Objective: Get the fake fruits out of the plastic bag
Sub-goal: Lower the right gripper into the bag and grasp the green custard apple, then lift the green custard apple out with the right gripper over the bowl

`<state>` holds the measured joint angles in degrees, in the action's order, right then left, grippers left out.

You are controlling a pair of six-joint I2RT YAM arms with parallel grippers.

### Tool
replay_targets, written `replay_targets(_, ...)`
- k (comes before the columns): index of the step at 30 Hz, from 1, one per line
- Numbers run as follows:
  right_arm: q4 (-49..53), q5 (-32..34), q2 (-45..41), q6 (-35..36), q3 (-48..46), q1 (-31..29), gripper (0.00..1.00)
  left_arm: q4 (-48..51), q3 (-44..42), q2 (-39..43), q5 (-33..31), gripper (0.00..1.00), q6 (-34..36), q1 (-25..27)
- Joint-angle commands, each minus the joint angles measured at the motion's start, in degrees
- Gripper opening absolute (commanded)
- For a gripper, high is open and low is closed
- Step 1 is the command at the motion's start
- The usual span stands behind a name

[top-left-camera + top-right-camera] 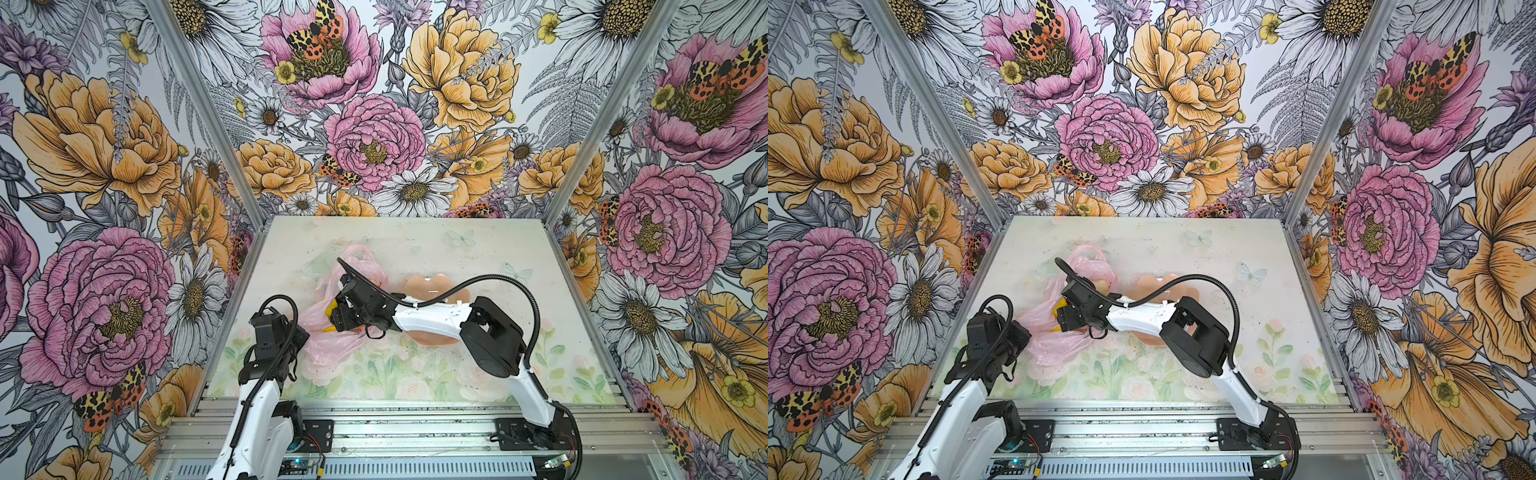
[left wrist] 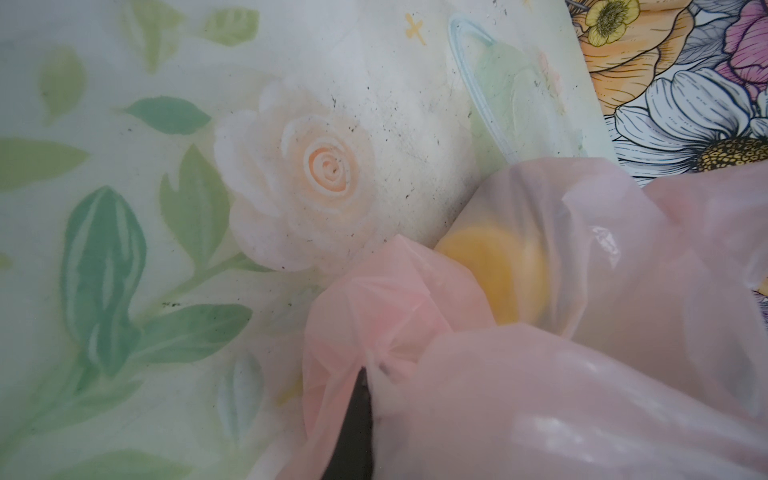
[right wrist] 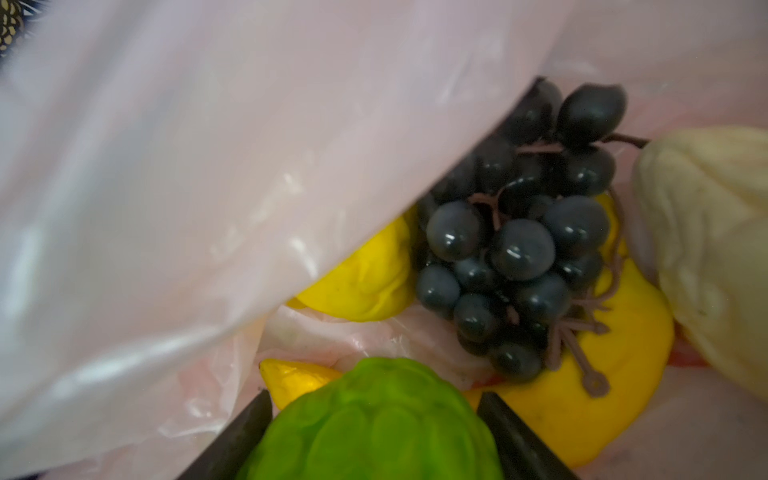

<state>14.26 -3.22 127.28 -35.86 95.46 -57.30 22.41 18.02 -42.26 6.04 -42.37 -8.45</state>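
Observation:
The pink plastic bag point(image 1: 328, 345) point(image 1: 1050, 345) lies crumpled left of the table's centre. My left gripper point(image 2: 368, 374) is shut on a pinch of the bag's film point(image 2: 540, 395) at its near left edge; a yellow-orange fruit point(image 2: 490, 270) shows through the film. My right gripper point(image 3: 374, 395) is inside the bag point(image 3: 166, 166), and both fingers press the sides of the bumpy lime-green ball point(image 3: 374, 424). Beyond it lie the dark grape bunch point(image 3: 511, 249), yellow fruits point(image 3: 602, 374) and a cream-white lump point(image 3: 715, 249). In both top views the right gripper point(image 1: 338, 320) point(image 1: 1065, 318) sits over the bag's mouth.
A peach-pink scalloped bowl point(image 1: 428, 286) point(image 1: 1154, 282) stands right of the bag, partly under the right forearm. The flowered walls close in the table on the left, back and right. The metal rail with both arm bases runs along the front edge.

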Motion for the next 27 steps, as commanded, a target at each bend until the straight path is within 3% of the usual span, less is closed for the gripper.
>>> replay_targets(1,2.55,0.55,-2.15,0.85,-1.88,0.60,0.74,-1.32,1.49,0.03,-0.72,0.00,1.41,-0.61)
replay_targets(13,2.50,0.06,-16.58,2.51,-8.54,4.36,0.70,-7.26,4.62,-7.47,-1.45,0.00,6.15,4.06)
replay_targets(27,5.94,4.48,-37.23,0.36,-29.61,16.37,0.67,-14.43,4.02,-11.53,-1.35,0.00,9.87,5.47)
